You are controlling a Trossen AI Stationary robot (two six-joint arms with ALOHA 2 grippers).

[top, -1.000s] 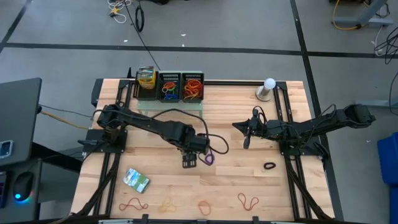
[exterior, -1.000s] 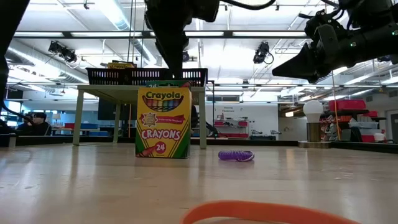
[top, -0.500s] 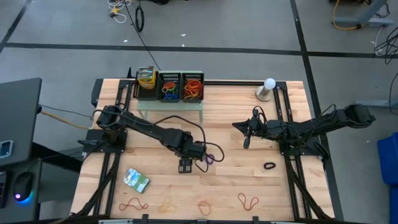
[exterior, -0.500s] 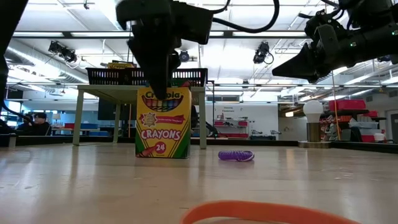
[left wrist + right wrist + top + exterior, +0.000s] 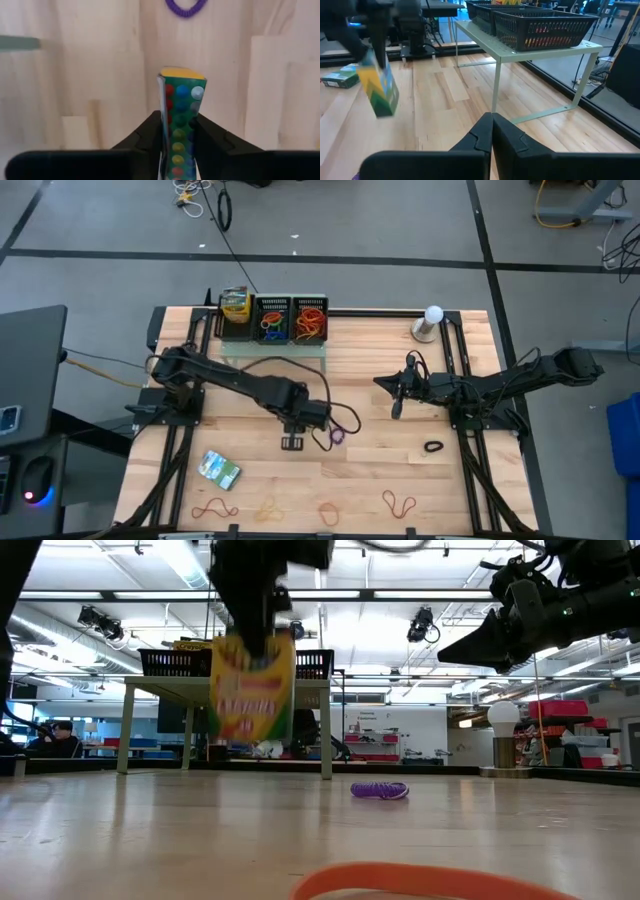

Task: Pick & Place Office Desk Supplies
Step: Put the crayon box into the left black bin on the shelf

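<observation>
Front edge of the table, near to far. Rubber bands: a red-brown loop (image 5: 214, 508), a tan loop (image 5: 268, 508), an orange loop (image 5: 329, 511) and a doubled orange-red loop (image 5: 399, 503), all thin and lying flat along the front edge. In the low view one orange loop (image 5: 420, 883) fills the foreground.

Green-white-blue packet (image 5: 219, 469): small, flat, lying near the front left corner.

Black rubber band (image 5: 433, 446): a small oval toward the table's right side.

Crayon box (image 5: 252, 687): yellow-and-green card carton, lifted clear of the table (image 5: 400, 470) at its middle. The left gripper (image 5: 178, 131) clamps it from both sides, its dark fingers pressed on the broad faces.

Purple rubber band (image 5: 335, 434): a ribbed coil on the wood just beside the held box.

Right gripper (image 5: 396, 408): closed on nothing, hanging right of centre above bare wood.

Pale-green perforated shelf (image 5: 540, 52): on thin legs at the back edge, carrying black mesh trays (image 5: 291, 319) of bands and a second crayon box (image 5: 235, 305).

White bulb-shaped object (image 5: 431, 321): at the back right.
</observation>
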